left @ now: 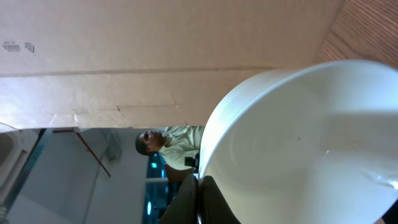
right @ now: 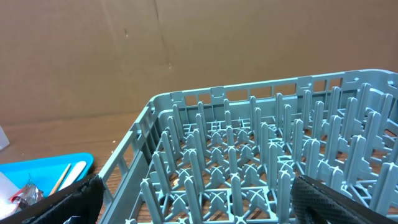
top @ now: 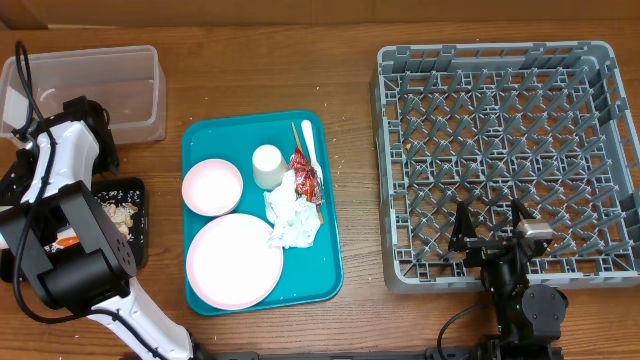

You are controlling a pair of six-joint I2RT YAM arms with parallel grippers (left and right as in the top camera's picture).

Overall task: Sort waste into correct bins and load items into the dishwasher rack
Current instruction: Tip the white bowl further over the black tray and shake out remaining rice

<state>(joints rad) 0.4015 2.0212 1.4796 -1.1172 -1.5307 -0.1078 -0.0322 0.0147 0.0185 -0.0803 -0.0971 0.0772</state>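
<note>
White and smooth, a small round bowl (left: 298, 143) is pinched at its rim by the left gripper (left: 200, 198), which is squeezed tight on it. That arm hangs over the shallow black tray (top: 143, 250) with beige food scraps and rice (top: 120, 212) inside. Beyond it sits the clear plastic tub (top: 100, 85). The teal tray (top: 195, 140) holds a big round pale plate (top: 235, 262), a small pink bowl (top: 212, 186), a small white cup (top: 267, 166), a crumpled white napkin (top: 292, 218) and a shiny red wrapper (top: 305, 172). Far right, the right gripper (top: 490, 235) stands wide, holding nothing, at the near edge of the big grey peg rack (top: 500, 120).
</note>
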